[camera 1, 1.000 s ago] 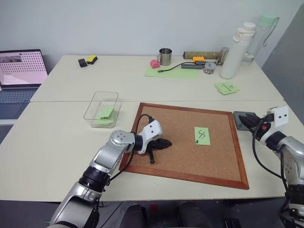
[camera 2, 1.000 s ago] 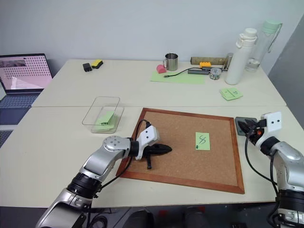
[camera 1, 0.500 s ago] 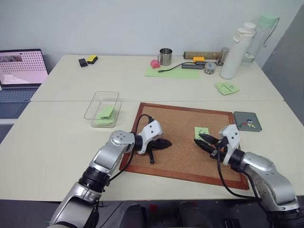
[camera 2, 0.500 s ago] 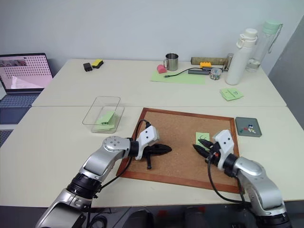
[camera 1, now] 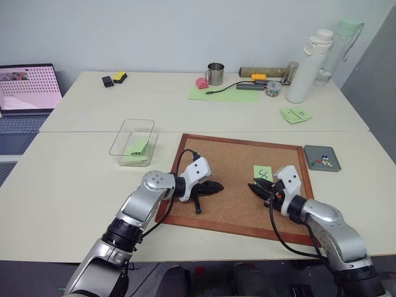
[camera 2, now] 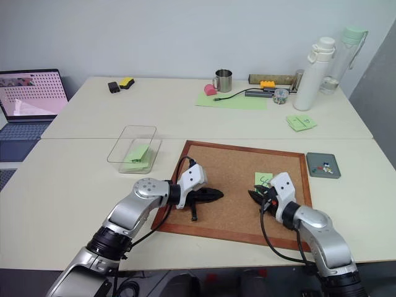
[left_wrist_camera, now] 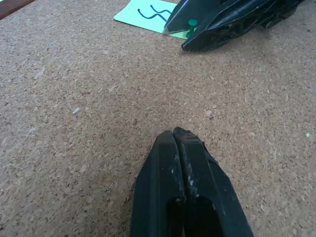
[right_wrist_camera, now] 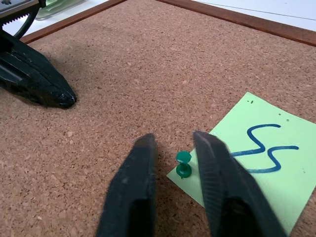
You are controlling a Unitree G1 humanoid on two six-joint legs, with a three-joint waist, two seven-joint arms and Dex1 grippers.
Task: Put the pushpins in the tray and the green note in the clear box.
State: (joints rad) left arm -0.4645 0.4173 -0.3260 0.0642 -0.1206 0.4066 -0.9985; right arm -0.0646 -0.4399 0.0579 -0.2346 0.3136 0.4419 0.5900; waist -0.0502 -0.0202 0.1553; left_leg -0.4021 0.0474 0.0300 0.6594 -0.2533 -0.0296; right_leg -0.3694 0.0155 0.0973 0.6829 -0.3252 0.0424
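The green note (camera 1: 263, 174) with a blue squiggle lies on the cork board (camera 1: 235, 154), held at its near corner by a green pushpin (right_wrist_camera: 183, 164). My right gripper (right_wrist_camera: 175, 139) is low over the board and open, with one finger on each side of that pin and neither touching it. My left gripper (camera 1: 219, 185) rests shut on the board's left part with nothing in it. The dark grey tray (camera 1: 312, 150) sits to the right of the board with a few pushpins (camera 1: 324, 163) inside. The clear box (camera 1: 117, 143) stands to the left of the board and holds a green slip (camera 1: 137, 147).
At the back of the table stand two bottles (camera 1: 309, 65), a metal cup (camera 1: 215, 73), a large pale green sheet (camera 1: 226, 94) with a cable, and a pair of green notes (camera 1: 294, 114). A laptop (camera 1: 28, 93) sits at the far left.
My right arm has swung left from the tray to the note on the board. Its fingers have narrowed around the green pin. The left arm has not moved.
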